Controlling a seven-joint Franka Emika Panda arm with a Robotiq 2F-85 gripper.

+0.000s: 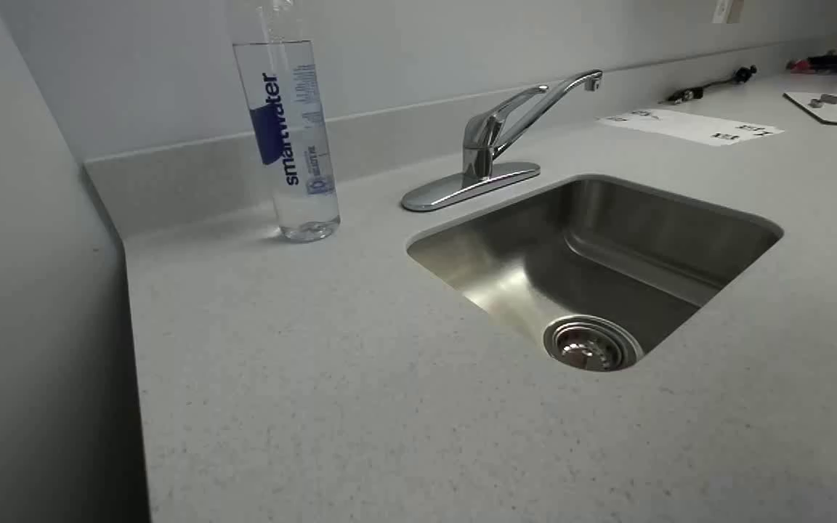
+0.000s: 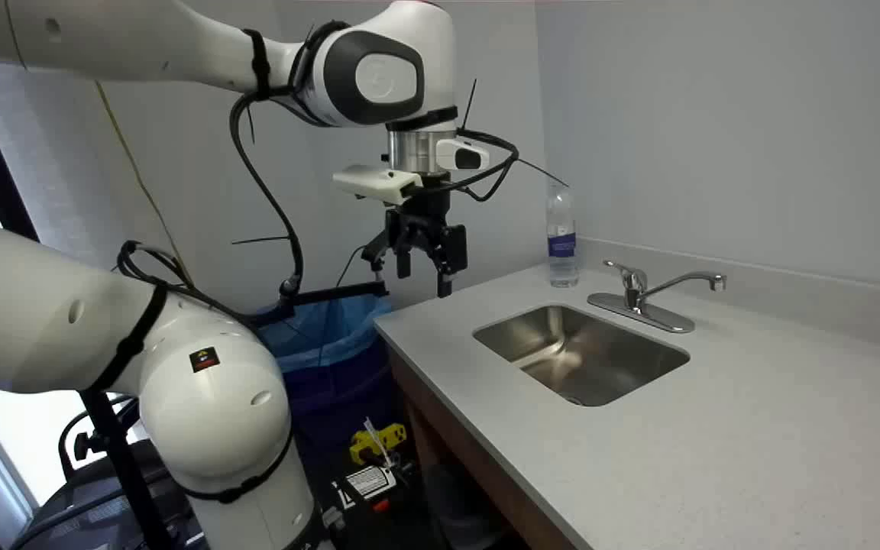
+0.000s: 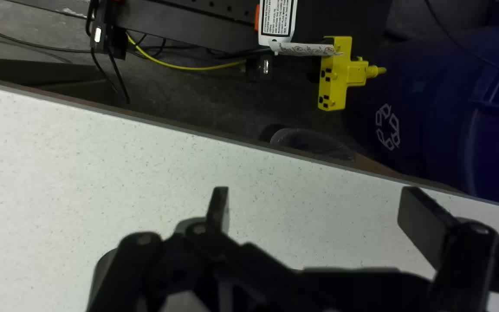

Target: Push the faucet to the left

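The chrome faucet (image 1: pixel 478 158) stands on its oval base plate behind the sink, near the wall; it shows in both exterior views (image 2: pixel 634 289). Its long thin spout points to the right in both exterior views, off to the side and not over the basin. My gripper (image 2: pixel 423 273) hangs fingers down at the near left edge of the counter, well apart from the faucet. In the wrist view my gripper (image 3: pixel 314 195) is open, its two fingers wide apart with the counter surface and the floor past its edge beyond them. The faucet is out of the wrist view.
The steel sink (image 2: pixel 562 355) is set into the pale counter (image 1: pixel 280 378) in front of the faucet. A tall clear water bottle (image 1: pixel 291 138) stands beside the faucet near the wall. A blue bin (image 2: pixel 341 386) stands beyond the counter edge. Paper (image 1: pixel 680 126) lies farther along the counter.
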